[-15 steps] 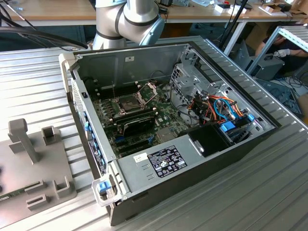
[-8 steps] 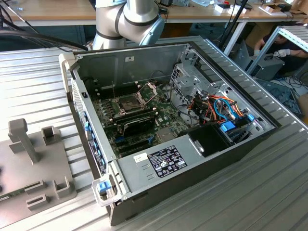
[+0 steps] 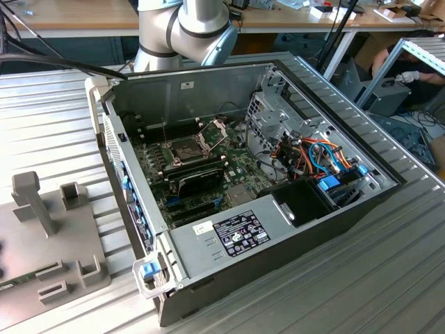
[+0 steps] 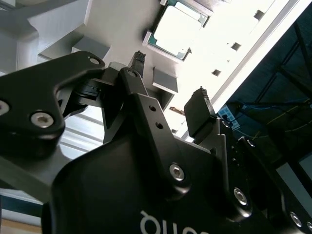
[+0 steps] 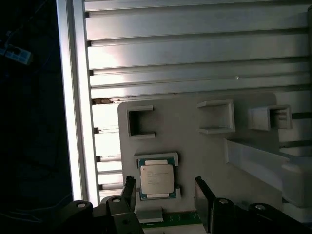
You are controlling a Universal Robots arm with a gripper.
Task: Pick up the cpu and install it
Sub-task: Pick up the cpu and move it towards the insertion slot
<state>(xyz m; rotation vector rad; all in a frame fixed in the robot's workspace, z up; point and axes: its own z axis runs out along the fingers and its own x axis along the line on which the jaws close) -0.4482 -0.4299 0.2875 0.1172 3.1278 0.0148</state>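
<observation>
I am hovering the gripper (image 5: pixel 165 189) over the cpu (image 5: pixel 157 181) in both wrist views, jaws spread wide with one finger flanking each side, gripping nothing; the chip is lying flat in its pocket on the grey fixture plate (image 5: pixel 195 146). In the exterior view the socket (image 3: pixel 188 147) inside the computer case (image 3: pixel 299 240) is sitting apparently empty, its frame (image 3: pixel 214 131) hinged up; so I am judging the task barely begun, with pickup and installation both left.
</observation>
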